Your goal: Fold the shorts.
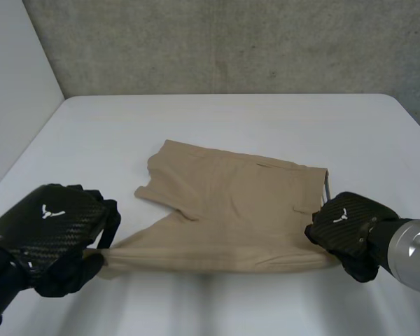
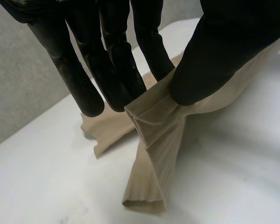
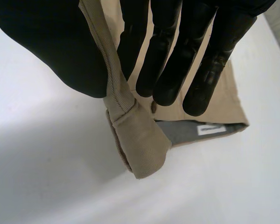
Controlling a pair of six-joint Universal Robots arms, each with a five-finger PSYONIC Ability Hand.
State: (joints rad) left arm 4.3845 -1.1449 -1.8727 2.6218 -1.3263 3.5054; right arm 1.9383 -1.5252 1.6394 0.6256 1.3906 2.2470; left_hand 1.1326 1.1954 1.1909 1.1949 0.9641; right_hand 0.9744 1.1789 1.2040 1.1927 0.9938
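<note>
A white desk (image 1: 231,119) stands before a grey concrete wall (image 1: 231,42). The tan shorts (image 1: 231,203) lie mid-desk, long axis running side to side, waistband toward the right. The left hand (image 1: 45,231) pinches the near leg's hem between fingers and thumb. The right hand (image 1: 346,224) pinches the waistband's near corner.

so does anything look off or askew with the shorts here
Nothing stands out. The shorts look intact; their near edge is pulled taut between the left hand, pinching a leg hem, and the right hand, pinching the waistband corner.
</note>
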